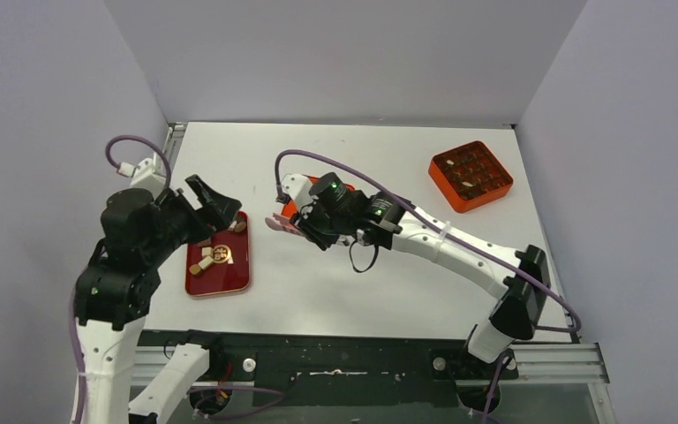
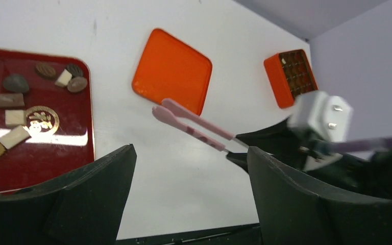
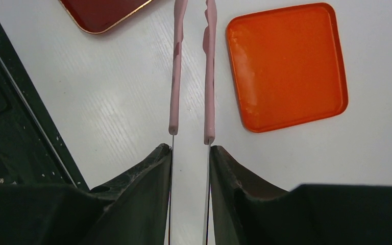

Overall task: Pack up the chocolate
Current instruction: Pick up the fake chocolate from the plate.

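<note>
The chocolate [image 1: 199,263] lies as several dark and tan chunks on a red tray [image 1: 229,281] at the left; the left wrist view shows the pieces [image 2: 14,137] on the tray [image 2: 35,163]. My left gripper [image 1: 208,203] is open and empty, raised over the tray's far end [image 2: 189,153]. My right gripper [image 1: 313,228] is shut on the pink tongs [image 1: 279,223], whose tips point at the tray's right edge. The tong arms [image 3: 175,76] stand apart with nothing seen between them [image 2: 194,126]. My right gripper also shows in its wrist view [image 3: 190,150].
An orange compartment box [image 1: 470,175] sits at the far right with some pieces in its cells [image 2: 292,76]. A flat orange lid [image 3: 286,66] lies on the table beside the tongs [image 2: 172,70], mostly hidden under my right gripper in the top view.
</note>
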Controlling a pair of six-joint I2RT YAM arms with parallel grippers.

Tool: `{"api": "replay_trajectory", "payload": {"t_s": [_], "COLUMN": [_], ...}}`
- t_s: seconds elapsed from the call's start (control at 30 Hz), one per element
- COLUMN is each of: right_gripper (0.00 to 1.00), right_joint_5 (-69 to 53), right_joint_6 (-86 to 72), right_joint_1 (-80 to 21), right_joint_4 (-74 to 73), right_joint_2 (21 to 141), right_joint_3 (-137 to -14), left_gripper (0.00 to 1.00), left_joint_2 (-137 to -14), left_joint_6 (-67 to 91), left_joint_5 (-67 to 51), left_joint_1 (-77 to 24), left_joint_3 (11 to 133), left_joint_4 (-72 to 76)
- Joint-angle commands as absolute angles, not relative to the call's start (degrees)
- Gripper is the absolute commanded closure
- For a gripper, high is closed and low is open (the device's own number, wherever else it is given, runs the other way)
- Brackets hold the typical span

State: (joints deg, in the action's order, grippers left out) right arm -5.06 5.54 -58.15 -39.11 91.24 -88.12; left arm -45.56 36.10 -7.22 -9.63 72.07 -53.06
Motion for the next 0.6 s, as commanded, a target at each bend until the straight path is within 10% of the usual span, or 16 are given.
{"api": "replay_trajectory", "payload": {"t_s": [0.0,0.57], "right_gripper": [0.69,0.64], "right_joint_5": [-1.98,-10.5], "right_joint_6": [1.2,7.26], "right_joint_1": [-60.41,-66.79], "right_joint_4": [-36.32,-29.75], "right_joint_2": [96.31,119.88], "right_joint_3": [-94.56,-111.23], "left_gripper": [0.09,0.03], "left_joint_2": [-44.36,-42.09], "left_joint_6": [31.93,30.17], "left_joint_5": [-2.43,3.59], "left_joint_1": [-10.21,-13.64], "left_joint_3": [78.79,97.24], "left_joint_4": [-57.23,-64.76]}}
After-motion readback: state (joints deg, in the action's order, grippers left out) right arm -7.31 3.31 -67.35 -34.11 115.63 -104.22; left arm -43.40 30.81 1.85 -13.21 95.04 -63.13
